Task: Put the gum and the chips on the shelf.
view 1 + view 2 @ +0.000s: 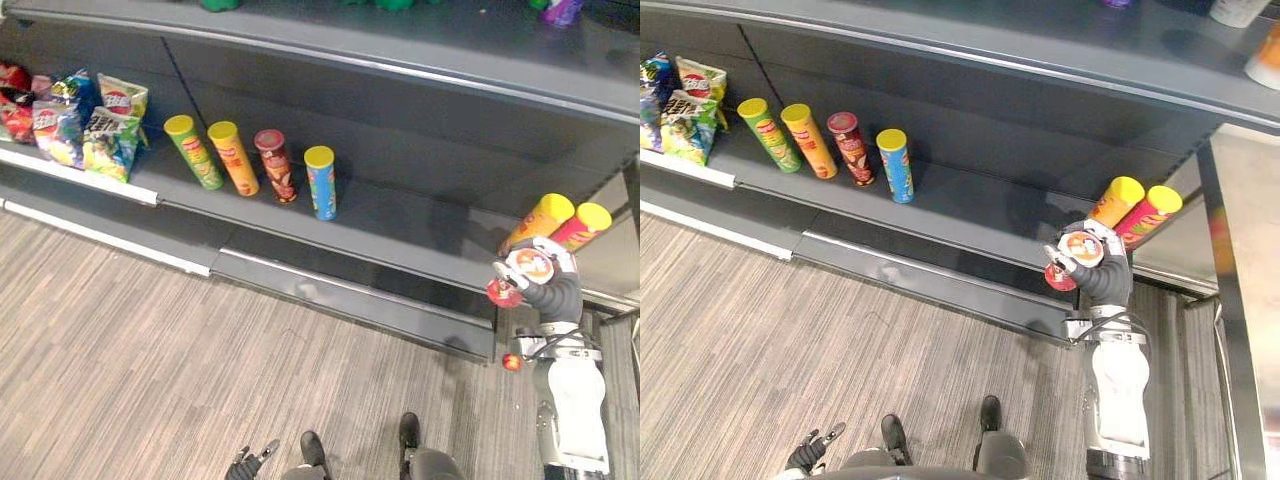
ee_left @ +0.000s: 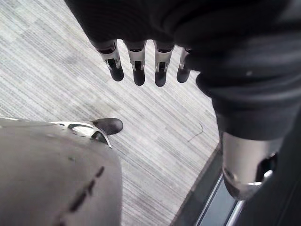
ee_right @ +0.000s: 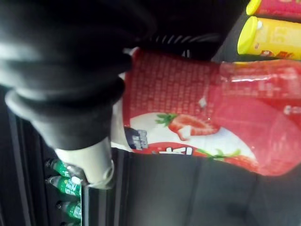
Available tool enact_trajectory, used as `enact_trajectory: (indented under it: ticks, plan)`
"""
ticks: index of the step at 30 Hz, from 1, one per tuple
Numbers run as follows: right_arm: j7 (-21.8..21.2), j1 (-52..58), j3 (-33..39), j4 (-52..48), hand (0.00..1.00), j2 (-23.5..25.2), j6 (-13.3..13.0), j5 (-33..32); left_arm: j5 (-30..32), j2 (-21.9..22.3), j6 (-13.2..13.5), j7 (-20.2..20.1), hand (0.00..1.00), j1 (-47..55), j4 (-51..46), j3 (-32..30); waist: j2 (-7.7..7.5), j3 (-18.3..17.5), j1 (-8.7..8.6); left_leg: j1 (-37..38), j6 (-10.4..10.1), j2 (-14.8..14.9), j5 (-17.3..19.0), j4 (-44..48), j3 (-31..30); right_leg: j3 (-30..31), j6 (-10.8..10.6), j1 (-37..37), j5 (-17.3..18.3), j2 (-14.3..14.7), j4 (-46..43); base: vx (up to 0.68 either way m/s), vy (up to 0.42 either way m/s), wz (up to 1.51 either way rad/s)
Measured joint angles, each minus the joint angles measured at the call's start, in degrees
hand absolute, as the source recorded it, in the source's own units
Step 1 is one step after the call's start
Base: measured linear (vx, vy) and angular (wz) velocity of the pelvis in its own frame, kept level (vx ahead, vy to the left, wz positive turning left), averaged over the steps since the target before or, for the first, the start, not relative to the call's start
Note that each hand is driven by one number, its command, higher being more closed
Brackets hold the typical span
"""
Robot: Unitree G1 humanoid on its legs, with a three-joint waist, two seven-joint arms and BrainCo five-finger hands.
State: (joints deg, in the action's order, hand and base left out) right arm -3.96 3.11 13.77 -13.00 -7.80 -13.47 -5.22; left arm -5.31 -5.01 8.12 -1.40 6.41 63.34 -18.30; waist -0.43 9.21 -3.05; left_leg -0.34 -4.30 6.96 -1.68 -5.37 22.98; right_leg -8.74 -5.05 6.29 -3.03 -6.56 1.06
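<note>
Gum: red strawberry-printed gum tub, lower right of the frame, at the shelf front edge.
Right hand: fingers curled round the tub; its wrist view shows the label close.
Chips: two yellow-lidded chip cans on the shelf just beyond the tub.
Left hand: bottom edge, fingers straight, empty, above floor.
Right wrist extra: green bottles.
</note>
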Motion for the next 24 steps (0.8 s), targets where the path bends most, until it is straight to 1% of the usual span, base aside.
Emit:
enact_trajectory:
  ticks: [3, 5, 8, 9, 13, 16, 18, 20, 22, 24]
  plan:
    - [0.3, -1.3, 1.3, 0.0, 1.00, -0.3, 0.4, -0.4, 0.3, 0.1, 0.0, 0.0, 0.00, -0.1, 0.0, 0.1, 0.09, -0.4, -0.04, 0.9, 0.0, 0.1, 0.0, 0.0, 0.4, 0.6, 0.0, -0.6, 0.0, 0.2, 0.1, 0.02, -0.017, -0.11]
    - [1.4, -3.0, 2.2, 0.0, 1.00, -0.9, 0.4, -0.5, 1.6, 0.1, 0.0, 0.0, 0.00, -0.1, 0.1, 0.2, 0.08, -1.3, -0.02, 1.0, -0.1, 0.3, 0.0, -0.2, 0.7, 0.9, 0.2, -0.6, -0.3, 0.4, 0.4, -0.01, -0.027, -0.08]
    - [1.9, -6.8, 2.1, 0.0, 1.00, -3.9, 0.5, -0.6, 1.7, 0.1, 0.0, 0.0, 0.00, -0.1, 0.2, 0.2, 0.10, -1.4, -0.01, 1.3, -0.1, 0.3, 0.0, -0.4, 1.4, 1.6, 0.2, -0.7, -1.1, 0.6, 1.0, -0.06, -0.025, -0.13]
    - [2.1, -8.0, 2.1, 0.0, 1.00, -5.2, 0.5, -1.6, 1.7, 0.1, 0.0, 0.0, 0.00, -0.1, 0.3, 0.2, 0.11, -1.4, 0.01, 1.4, -0.2, 0.3, 0.0, -0.4, 1.4, 1.7, 0.2, -0.9, -1.2, 0.6, 1.0, -0.05, -0.014, -0.02]
    - [2.2, -12.1, 2.0, 0.7, 1.00, -8.1, 0.8, -2.5, 1.7, 0.0, -0.4, 0.0, 0.00, 0.0, 0.5, 0.5, 0.24, -2.0, 0.12, 1.4, -0.2, 0.3, -0.2, -0.4, 1.4, 1.9, 0.3, -0.8, -1.5, 0.6, 1.0, -0.05, -0.020, -0.01]
    - [2.4, -17.0, 1.4, 3.9, 1.00, -10.1, 1.1, -2.7, 1.7, -0.2, -0.9, -0.1, 0.00, 0.0, 0.5, 1.2, 0.18, -2.2, 0.16, 1.4, -0.2, 0.3, -0.5, -0.5, 1.4, 2.1, 0.3, -0.6, -1.5, 0.7, 1.0, -0.04, -0.019, -0.03]
    - [3.3, -22.5, 0.9, 8.6, 1.00, -12.6, 2.0, -4.4, 1.7, -0.3, -1.1, -0.1, 0.00, 0.0, 0.4, 1.9, 0.24, -2.3, 0.21, 1.3, -0.2, 0.3, -0.8, -0.5, 1.3, 2.1, 0.3, -0.6, -1.6, 0.7, 1.0, -0.03, -0.023, 0.01]
    - [4.2, -25.8, 0.4, 10.8, 1.00, -14.8, 2.9, -5.0, 1.7, -0.5, -1.1, -0.1, 0.00, 0.0, 0.4, 2.2, 0.28, -2.4, 0.36, 1.1, -0.2, 0.4, -1.0, -0.5, 1.2, 2.1, 0.3, -0.5, -1.6, 0.7, 1.0, -0.01, -0.019, 0.05]
    - [4.6, -28.9, -0.4, 12.2, 1.00, -17.0, 3.2, -5.0, 1.7, -0.6, -1.2, -0.1, 0.00, 0.1, 0.4, 2.4, 0.27, -2.4, 0.38, 0.8, -0.2, 0.4, -1.2, -0.5, 1.0, 1.8, 0.3, -0.4, -1.8, 0.8, 1.1, 0.00, -0.021, 0.07]
    - [4.8, -33.1, -1.0, 14.2, 1.00, -19.0, 3.3, -6.5, 1.7, -0.8, -1.3, -0.1, 0.00, 0.2, 0.4, 2.7, 0.14, -2.5, 0.37, 0.4, -0.2, 0.5, -1.6, -0.5, 0.5, 1.6, 0.6, -0.4, -2.2, 0.9, 1.7, 0.01, -0.023, 0.06]
